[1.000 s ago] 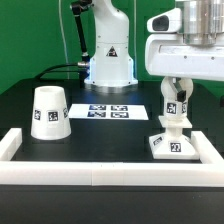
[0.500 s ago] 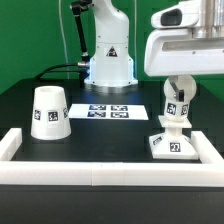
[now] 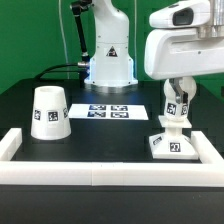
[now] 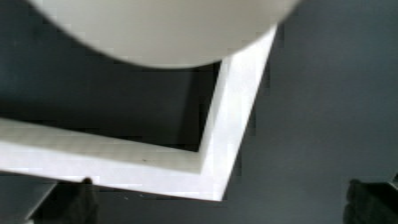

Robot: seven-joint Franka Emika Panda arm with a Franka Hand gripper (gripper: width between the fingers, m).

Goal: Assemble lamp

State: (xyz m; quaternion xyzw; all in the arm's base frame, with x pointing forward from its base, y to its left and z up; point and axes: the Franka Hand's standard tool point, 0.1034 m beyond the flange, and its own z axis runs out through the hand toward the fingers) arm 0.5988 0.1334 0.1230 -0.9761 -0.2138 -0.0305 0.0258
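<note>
Bulb (image 3: 175, 101) upright on base (image 3: 170, 143)

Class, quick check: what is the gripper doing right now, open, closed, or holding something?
Gripper: open, jaws spread around the bulb standing on the base, not gripping it.

A green backdrop (image 3: 30, 40) stands behind the black table (image 3: 110, 135) edged by white rails (image 3: 100, 175).
</note>
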